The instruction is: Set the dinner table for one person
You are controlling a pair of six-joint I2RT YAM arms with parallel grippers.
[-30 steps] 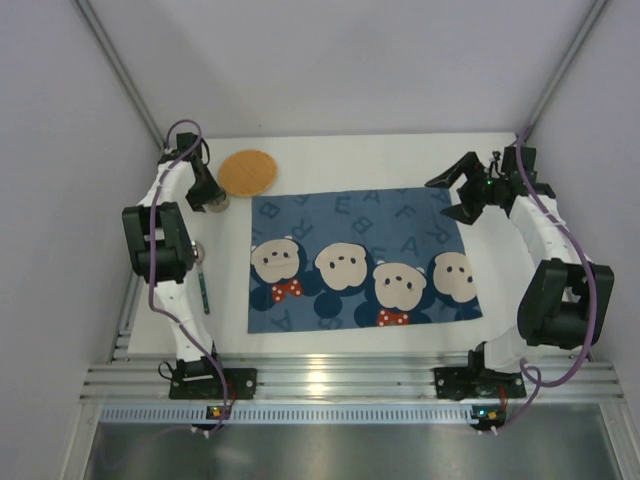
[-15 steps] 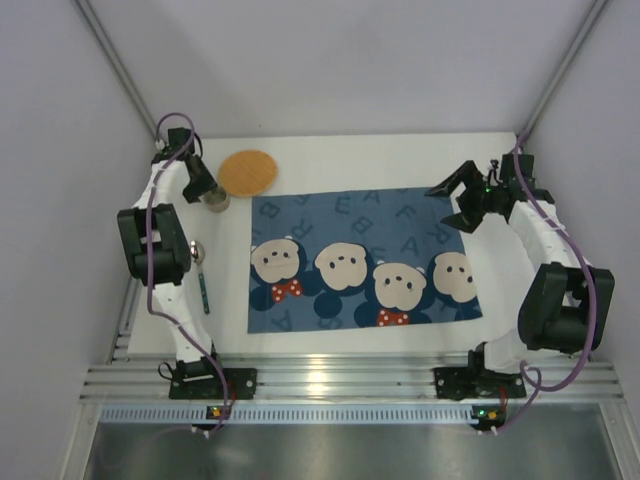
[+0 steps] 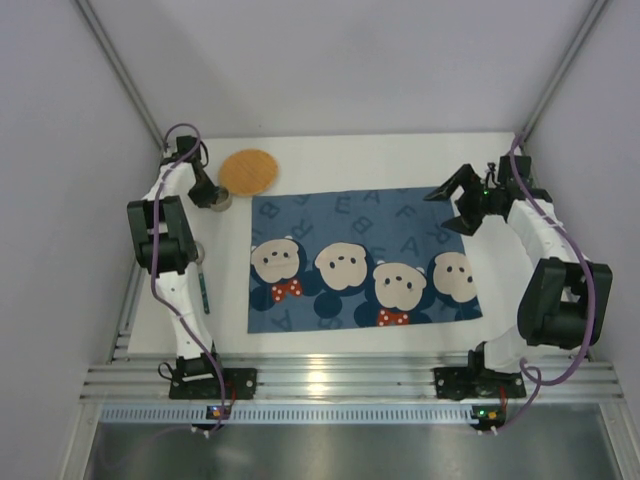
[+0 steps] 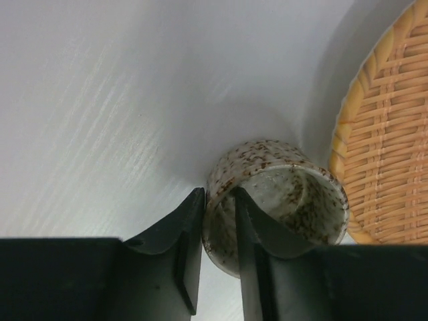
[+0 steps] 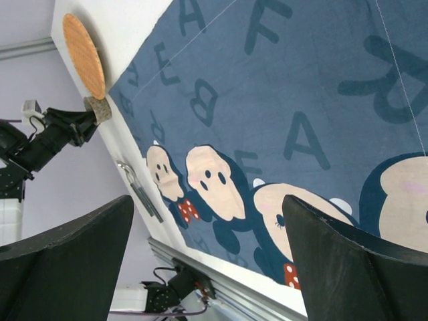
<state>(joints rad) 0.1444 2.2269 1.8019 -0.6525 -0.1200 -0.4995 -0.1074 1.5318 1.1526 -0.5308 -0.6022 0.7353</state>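
Observation:
The white dinner table (image 3: 400, 150) carries a blue bear-printed placemat (image 3: 360, 260) in its middle. My left gripper (image 3: 208, 194) is at the far left, shut on the wall of a speckled ceramic cup (image 3: 220, 203), one finger inside and one outside. The left wrist view shows the grip (image 4: 217, 200) on the cup (image 4: 287, 200), which is tilted, over the table. I cannot tell if the cup rests on the table. My right gripper (image 3: 452, 207) is open and empty above the placemat's far right corner, its jaws (image 5: 207, 221) spread wide over the placemat (image 5: 281, 100).
A round wicker coaster (image 3: 248, 171) lies just behind and right of the cup, also in the left wrist view (image 4: 388, 147). A metal spoon (image 3: 202, 280) lies on the table left of the placemat, near the left arm. Walls close in at the left, right and back.
The left arm's elbow has shifted while its gripper stays on the cup at nearly the same spot. The right gripper has sunk slightly, still open.

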